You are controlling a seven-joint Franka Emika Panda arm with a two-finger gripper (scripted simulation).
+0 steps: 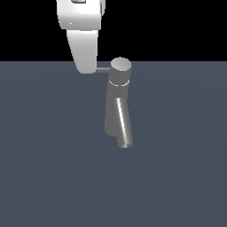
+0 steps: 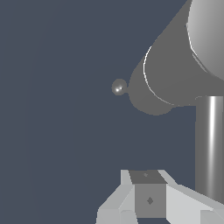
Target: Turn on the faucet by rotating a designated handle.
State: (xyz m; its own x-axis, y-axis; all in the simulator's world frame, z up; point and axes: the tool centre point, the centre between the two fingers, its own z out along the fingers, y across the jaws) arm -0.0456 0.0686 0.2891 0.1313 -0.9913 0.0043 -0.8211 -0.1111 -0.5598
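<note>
The faucet [image 1: 116,104] stands upright on the floor, grey, with a round cap [image 1: 120,67] and a slanted spout [image 1: 124,126]. The thin handle [image 1: 102,69] sticks out of the cap toward the exterior view's left, and its outer end is hidden behind my white arm [image 1: 84,44]. In the wrist view the cap [image 2: 208,35] and body [image 2: 168,76] fill one corner. The handle [image 2: 210,144] runs as a shiny rod just beside my gripper [image 2: 146,194]. The fingers look closed together with no gap and hold nothing.
The floor [image 1: 53,168] is flat, dark blue-grey, with nothing else on it. The background above the floor's far edge is black.
</note>
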